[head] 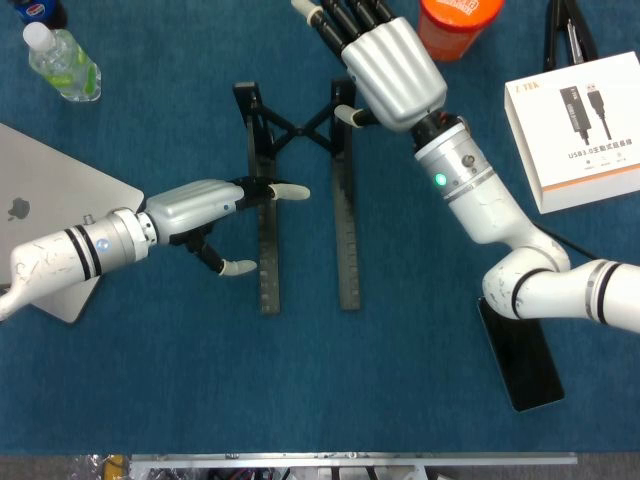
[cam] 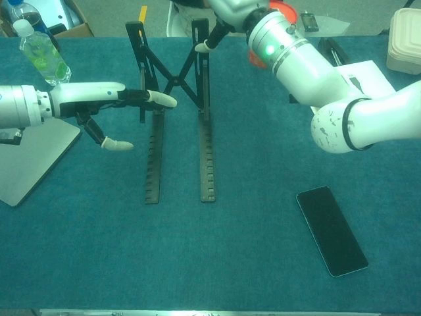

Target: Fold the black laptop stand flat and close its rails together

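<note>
The black laptop stand (head: 300,135) is spread on the blue table with its left rail (head: 268,250) and right rail (head: 347,240) apart and a cross brace between them. In the chest view its uprights (cam: 200,39) stand raised. My left hand (head: 195,210) reaches across the left rail with its fingers (head: 285,193) straight over it and its thumb beside the rail's left edge; it holds nothing. My right hand (head: 390,60) lies over the top of the right upright, fingers straight, thumb touching the upright (cam: 209,45).
A silver laptop (head: 40,200) lies at the left edge, with a water bottle (head: 62,62) behind it. An orange container (head: 455,25) and a white box (head: 585,130) sit at the back right. A black phone (head: 525,365) lies front right.
</note>
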